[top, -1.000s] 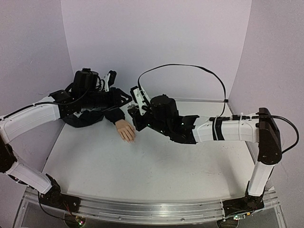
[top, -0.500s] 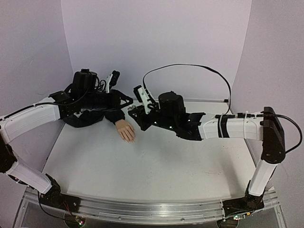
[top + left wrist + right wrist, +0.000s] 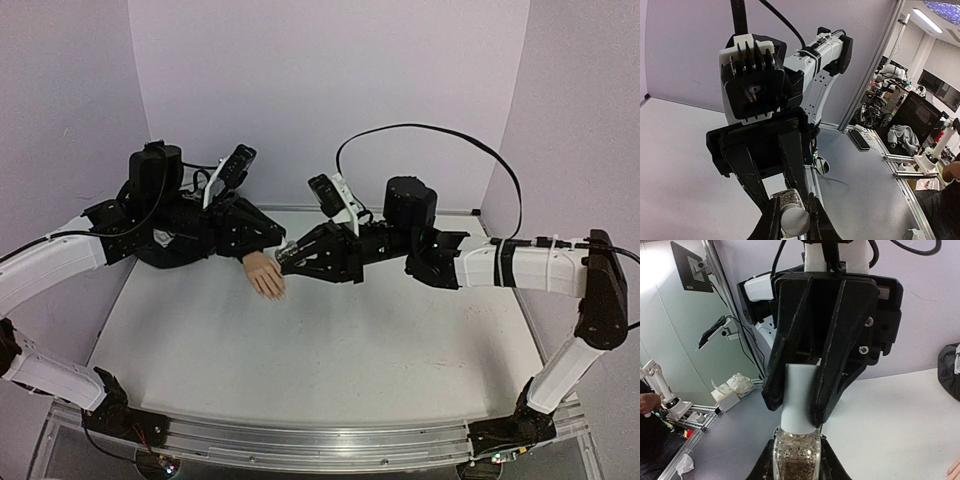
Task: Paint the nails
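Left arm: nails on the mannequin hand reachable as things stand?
Probably yes: the nails lie close by the left pincer, nothing between. But it's shut on the white cap, with the right pincer shut on the bottle.

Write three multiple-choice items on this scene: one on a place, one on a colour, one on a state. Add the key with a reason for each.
1. Where is the mannequin hand?
A. On the table, at the end of a dark sleeve
B. Inside a bowl
C. On a shelf

2. What colour is the cap of the bottle?
A. Red
B. White
C. Black

3. What is the state of the left end effector?
A. Wide open over the hand
B. Shut on nothing
C. Shut on the cap

Key:
1 A: the top view shows it lying on the table, coming out of the sleeve.
2 B: the right wrist view shows a white cap on the glitter-filled bottle.
3 C: its fingers clamp the cap while the right end effector holds the bottle.
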`<state>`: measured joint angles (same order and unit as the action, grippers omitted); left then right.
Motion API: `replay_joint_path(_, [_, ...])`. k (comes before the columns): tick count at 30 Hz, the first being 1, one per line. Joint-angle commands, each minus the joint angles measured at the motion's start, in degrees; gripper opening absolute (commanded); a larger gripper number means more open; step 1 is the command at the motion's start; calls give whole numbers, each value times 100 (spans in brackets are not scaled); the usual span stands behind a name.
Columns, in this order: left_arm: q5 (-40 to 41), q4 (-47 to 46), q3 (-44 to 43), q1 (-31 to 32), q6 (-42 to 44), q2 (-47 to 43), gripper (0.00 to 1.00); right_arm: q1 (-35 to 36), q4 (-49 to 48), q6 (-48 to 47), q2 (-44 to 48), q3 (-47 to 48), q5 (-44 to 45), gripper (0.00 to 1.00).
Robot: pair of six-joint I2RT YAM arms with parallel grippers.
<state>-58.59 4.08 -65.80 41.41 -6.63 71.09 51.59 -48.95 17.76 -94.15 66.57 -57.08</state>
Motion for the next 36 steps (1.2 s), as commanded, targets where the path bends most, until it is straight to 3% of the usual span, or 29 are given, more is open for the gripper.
replay_joint_path(1, [-695, -253, 8, -19, 8, -116, 0, 25, -1012, -191, 414, -116, -789, 0])
replay_joint_path(5, [164, -254, 76, -19, -179, -295, 3, 25, -963, -252, 359, -118, -410, 0])
replay_joint_path(7, [774, -253, 126, -26, -304, -415, 13, 26, -696, -489, 370, -101, 67, 0])
replay_joint_path(9, [1369, -223, 206, -31, -441, -526, 39, 26, -373, -754, 399, -96, 763, 0])
replay_joint_path(11, [1765, -186, 302, -52, -464, -640, 55, 21, -8, -1051, 395, -79, 1548, 0])
replay_joint_path(17, [3135, -7, 444, -272, -1210, -718, 78, 82, 275, -1108, 240, -64, 3711, 0])
replay_joint_path(21, [2961, 80, 216, -616, -2245, -336, 77, 303, 308, -1158, 19, 89, 4717, 0])
replay_joint_path(27, [2712, 76, -46, -613, -2586, 75, 72, 778, 595, -1424, -406, 571, 5930, 0])
replay_joint_path(36, [2815, 70, -144, -389, -2550, 240, 40, 1134, 732, -1588, -663, 871, 6527, 0])
